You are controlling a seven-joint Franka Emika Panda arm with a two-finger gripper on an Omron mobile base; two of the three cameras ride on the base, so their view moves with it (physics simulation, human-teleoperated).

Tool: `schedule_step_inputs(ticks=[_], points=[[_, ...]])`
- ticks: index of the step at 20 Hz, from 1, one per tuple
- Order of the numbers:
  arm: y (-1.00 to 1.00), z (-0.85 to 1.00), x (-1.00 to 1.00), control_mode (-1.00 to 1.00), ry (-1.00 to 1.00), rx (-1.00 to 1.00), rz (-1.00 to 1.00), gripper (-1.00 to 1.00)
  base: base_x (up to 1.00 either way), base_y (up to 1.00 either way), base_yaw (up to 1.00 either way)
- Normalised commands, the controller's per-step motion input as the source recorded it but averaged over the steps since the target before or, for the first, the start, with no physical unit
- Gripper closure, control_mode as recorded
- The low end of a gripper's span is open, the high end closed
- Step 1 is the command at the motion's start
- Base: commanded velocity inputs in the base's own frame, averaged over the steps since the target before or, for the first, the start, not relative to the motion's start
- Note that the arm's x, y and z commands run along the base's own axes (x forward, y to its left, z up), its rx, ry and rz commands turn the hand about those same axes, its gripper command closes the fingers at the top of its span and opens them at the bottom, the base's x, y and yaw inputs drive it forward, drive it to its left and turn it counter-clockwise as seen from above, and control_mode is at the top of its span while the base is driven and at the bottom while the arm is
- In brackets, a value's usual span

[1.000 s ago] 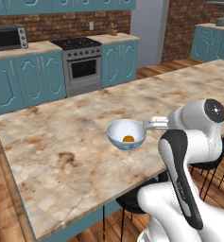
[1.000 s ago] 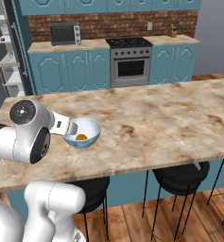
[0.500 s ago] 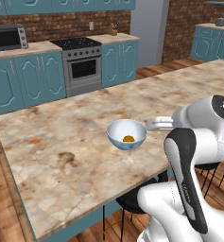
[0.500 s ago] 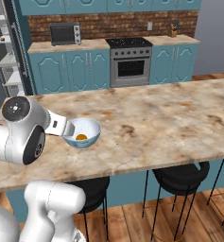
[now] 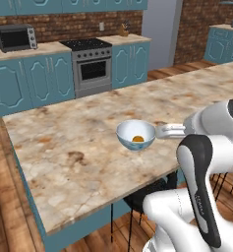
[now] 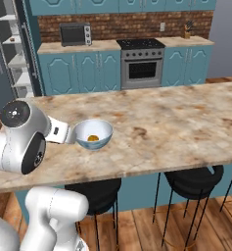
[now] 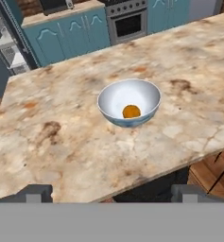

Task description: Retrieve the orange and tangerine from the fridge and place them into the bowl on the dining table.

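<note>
Dining table (image 5: 78, 147), beige marbled stone on a teal base, carries the bowl (image 7: 114, 97) near its front edge. Inside the white bowl lies one bright orange (image 7: 131, 111), resting at the bottom. Raised in the air, short of the bowl, the gripper (image 7: 111, 193) has its fingers spread wide, grasping nothing.

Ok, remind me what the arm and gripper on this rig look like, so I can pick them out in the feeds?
The arm is glossy white with rounded, bulbous links and dark grey-black bands and joint caps. A round dark cap with a small centre mark sits on its joint. The gripper has two small, grey, blocky finger tips. No cables are visible, but there is small lettering on a dark band of the arm.
</note>
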Motion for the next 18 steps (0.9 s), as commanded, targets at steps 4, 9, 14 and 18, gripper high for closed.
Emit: schedule_step_inputs(ticks=[4,9,14,18], points=[[0.00,0.00,0.00,1.00,0.00,0.00,0.00,-1.00,-0.26,0.76,0.24],[0.00,0.00,0.00,1.00,0.00,0.00,0.00,-1.00,0.00,0.98,0.28],[0.00,0.00,0.00,1.00,0.00,0.00,0.00,-1.00,0.02,1.00,0.36],[0.00,0.00,0.00,1.00,0.00,0.00,0.00,-1.00,0.28,0.93,0.34]])
